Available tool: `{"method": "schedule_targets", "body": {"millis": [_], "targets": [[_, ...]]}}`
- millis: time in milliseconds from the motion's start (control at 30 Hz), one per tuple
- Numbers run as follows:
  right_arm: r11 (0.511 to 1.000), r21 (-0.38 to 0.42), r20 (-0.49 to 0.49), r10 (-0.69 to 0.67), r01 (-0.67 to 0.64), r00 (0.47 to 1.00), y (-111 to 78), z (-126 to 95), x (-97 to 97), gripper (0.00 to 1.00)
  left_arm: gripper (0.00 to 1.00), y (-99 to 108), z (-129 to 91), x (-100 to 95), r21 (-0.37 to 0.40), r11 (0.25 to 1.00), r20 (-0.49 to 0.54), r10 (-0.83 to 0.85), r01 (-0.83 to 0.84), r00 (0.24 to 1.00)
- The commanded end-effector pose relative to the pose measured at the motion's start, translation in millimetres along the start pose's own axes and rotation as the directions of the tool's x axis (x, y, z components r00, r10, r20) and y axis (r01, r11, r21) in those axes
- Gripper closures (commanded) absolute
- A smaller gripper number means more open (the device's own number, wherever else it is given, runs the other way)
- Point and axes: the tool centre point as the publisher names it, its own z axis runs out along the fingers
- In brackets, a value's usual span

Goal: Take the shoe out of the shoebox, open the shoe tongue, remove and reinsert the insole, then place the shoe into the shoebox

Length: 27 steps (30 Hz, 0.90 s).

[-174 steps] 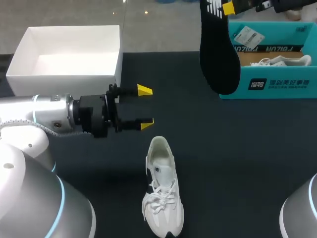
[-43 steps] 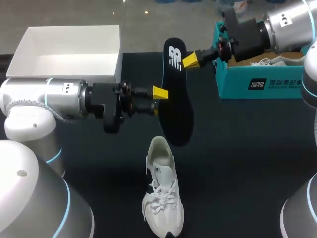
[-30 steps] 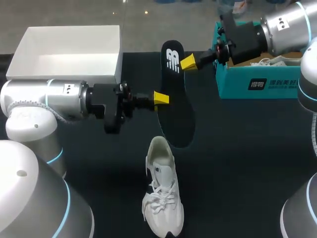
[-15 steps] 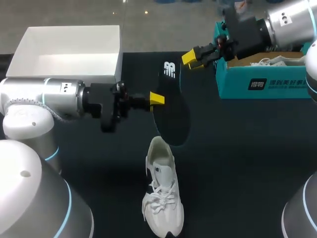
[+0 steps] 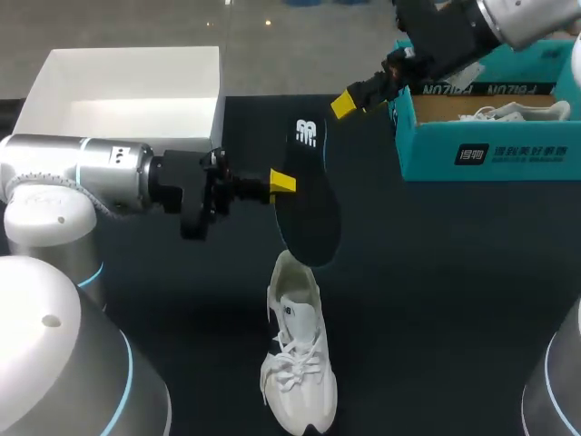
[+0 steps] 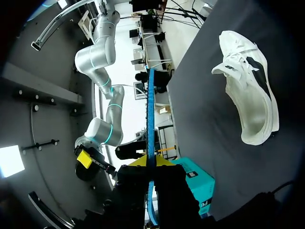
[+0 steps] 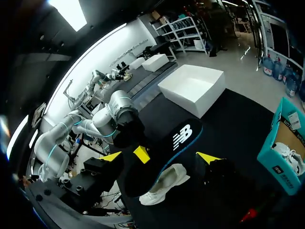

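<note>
My left gripper (image 5: 282, 184) is shut on the edge of the black insole (image 5: 309, 209), which hangs over the table with its lower end just above the heel of the white shoe (image 5: 296, 354). In the left wrist view the insole (image 6: 150, 114) shows edge-on as a thin blue line between the shut fingers of the left gripper (image 6: 150, 164), with the shoe (image 6: 248, 102) lying off to one side. My right gripper (image 5: 349, 99) stands open near the teal shoebox (image 5: 490, 150), apart from the insole. Ahead of the open right gripper (image 7: 160, 157) hangs the insole (image 7: 167, 155), over the shoe (image 7: 164, 188).
A white open box (image 5: 127, 100) sits at the back left of the dark table. The teal shoebox holds another white shoe (image 5: 517, 112) and paper. The left arm stretches across the table's left half.
My right gripper opened, let go of the insole's top and drew back toward the teal shoebox. The left gripper keeps the insole, which has sunk toward the shoe's heel.
</note>
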Motion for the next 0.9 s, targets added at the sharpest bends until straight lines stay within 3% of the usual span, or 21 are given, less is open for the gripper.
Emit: {"method": "schedule_targets", "body": {"millis": [33, 567, 600, 733, 900], "targets": [[0.994, 0.112, 0.068, -0.009, 0.002, 0.998, 11.6, 0.4, 4.3, 0.0, 1.0, 0.3, 0.5, 0.3, 0.004, 1.0, -0.003, -0.012, 0.012, 1.0], [0.994, 0.112, 0.068, -0.009, 0.002, 0.998, 11.6, 0.4, 4.3, 0.0, 1.0, -7.2, -6.0, 2.2, -0.002, 1.0, -0.022, -0.014, 0.014, 1.0], [0.986, 0.168, 0.09, 0.008, -0.023, 0.996, 13.6, 0.9, 5.5, 0.0, 1.0, -6.7, -6.6, 3.1, -0.005, 1.0, -0.026, -0.016, 0.016, 1.0], [0.967, 0.249, 0.144, 0.025, -0.061, 0.989, 13.3, 4.2, 12.8, 0.0, 1.0, -5.6, -7.3, 5.8, -0.016, 1.0, -0.037, -0.023, 0.023, 0.999], [0.962, 0.262, 0.186, 0.029, -0.077, 0.982, 5.1, 4.3, 21.1, 0.0, 1.0, -4.3, -5.2, 8.2, -0.02, 1.0, -0.055, -0.021, 0.02, 0.998]]}}
